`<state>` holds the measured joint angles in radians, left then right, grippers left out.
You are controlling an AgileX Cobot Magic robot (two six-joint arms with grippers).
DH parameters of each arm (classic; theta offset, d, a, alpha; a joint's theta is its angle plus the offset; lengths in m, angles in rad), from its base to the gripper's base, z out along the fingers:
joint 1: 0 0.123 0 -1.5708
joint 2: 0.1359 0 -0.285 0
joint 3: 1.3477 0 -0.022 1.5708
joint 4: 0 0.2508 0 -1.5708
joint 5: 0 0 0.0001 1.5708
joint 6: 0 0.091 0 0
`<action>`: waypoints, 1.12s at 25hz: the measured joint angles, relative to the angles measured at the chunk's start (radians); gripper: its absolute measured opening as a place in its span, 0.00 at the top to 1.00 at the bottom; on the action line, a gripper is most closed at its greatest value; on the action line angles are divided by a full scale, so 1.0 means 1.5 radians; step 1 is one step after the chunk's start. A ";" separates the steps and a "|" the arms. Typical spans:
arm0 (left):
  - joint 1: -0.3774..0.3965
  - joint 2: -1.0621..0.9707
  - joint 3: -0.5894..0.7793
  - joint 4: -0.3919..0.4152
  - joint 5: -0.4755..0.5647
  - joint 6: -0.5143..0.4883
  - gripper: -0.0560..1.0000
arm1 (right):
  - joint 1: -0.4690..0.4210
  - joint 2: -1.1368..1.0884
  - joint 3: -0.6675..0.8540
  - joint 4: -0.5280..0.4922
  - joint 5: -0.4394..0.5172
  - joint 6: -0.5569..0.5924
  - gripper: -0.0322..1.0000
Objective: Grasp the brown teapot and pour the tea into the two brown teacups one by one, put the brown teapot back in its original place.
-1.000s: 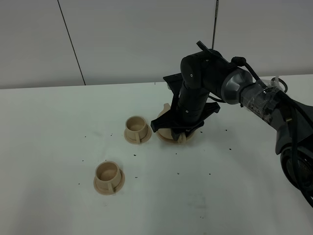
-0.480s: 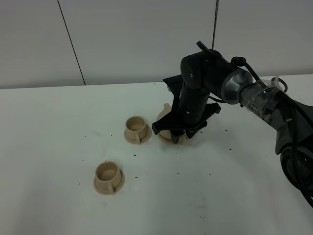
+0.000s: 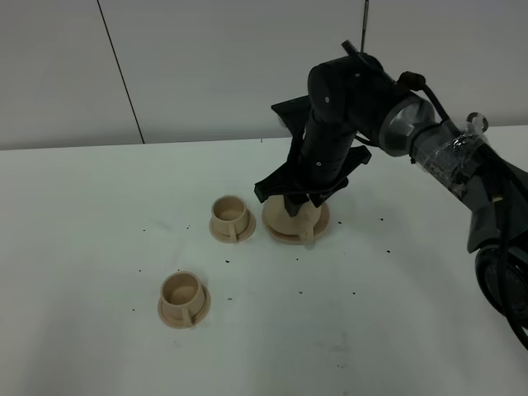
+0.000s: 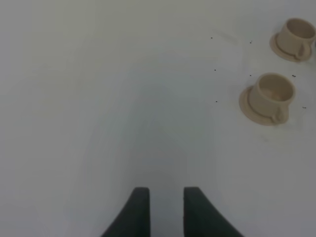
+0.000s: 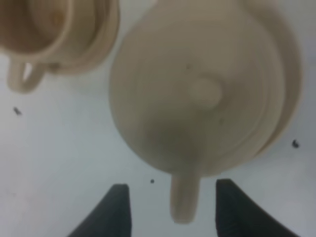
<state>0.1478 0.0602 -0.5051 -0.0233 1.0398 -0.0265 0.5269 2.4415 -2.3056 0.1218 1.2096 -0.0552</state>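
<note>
My right gripper (image 5: 173,197) has just opened wide and risen off the teapot (image 5: 197,94), which now stands free on its big saucer (image 3: 279,236) at 3 o'clock of the far cup (image 3: 229,216), so the task seems done.

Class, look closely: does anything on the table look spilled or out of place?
Dark specks lie scattered on the white table around the cups and teapot, like spilled crumbs. Everything else stands upright.
</note>
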 joint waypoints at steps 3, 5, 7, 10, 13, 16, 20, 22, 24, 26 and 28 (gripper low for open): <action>0.000 0.000 0.000 0.000 0.000 0.000 0.72 | -0.018 0.001 0.000 0.020 0.001 -0.015 0.60; 0.000 0.000 0.000 0.000 0.000 0.000 0.72 | -0.031 0.002 0.000 0.043 0.002 -0.029 0.61; 0.000 0.000 0.000 0.000 0.000 0.000 0.72 | -0.045 0.002 0.000 0.065 0.002 -0.041 0.62; 0.000 0.000 0.000 0.000 0.000 0.000 0.72 | -0.054 0.006 0.000 0.077 0.002 -0.048 0.62; 0.000 0.000 0.000 0.000 0.000 0.000 0.72 | -0.054 0.008 0.000 0.080 0.002 -0.050 0.63; 0.000 0.000 0.000 0.000 0.000 0.000 0.72 | -0.054 0.008 -0.001 0.086 0.002 -0.050 0.63; 0.000 0.000 0.000 0.000 0.000 0.000 0.72 | -0.052 0.008 -0.001 0.088 0.002 -0.050 0.63; 0.000 0.000 0.000 0.000 0.000 0.000 0.72 | -0.044 0.008 -0.001 0.084 0.003 -0.050 0.63; 0.000 0.000 0.000 0.000 0.000 0.000 0.72 | -0.035 0.008 -0.001 0.077 0.003 -0.050 0.64; 0.000 0.000 0.000 0.000 0.000 0.000 0.72 | -0.028 0.008 -0.001 0.068 0.003 -0.050 0.66; 0.000 0.000 0.000 0.000 0.000 0.000 0.72 | -0.023 0.008 -0.001 0.058 0.003 -0.051 0.67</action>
<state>0.1478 0.0602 -0.5051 -0.0233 1.0398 -0.0265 0.4924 2.4533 -2.3065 0.2086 1.2135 -0.1313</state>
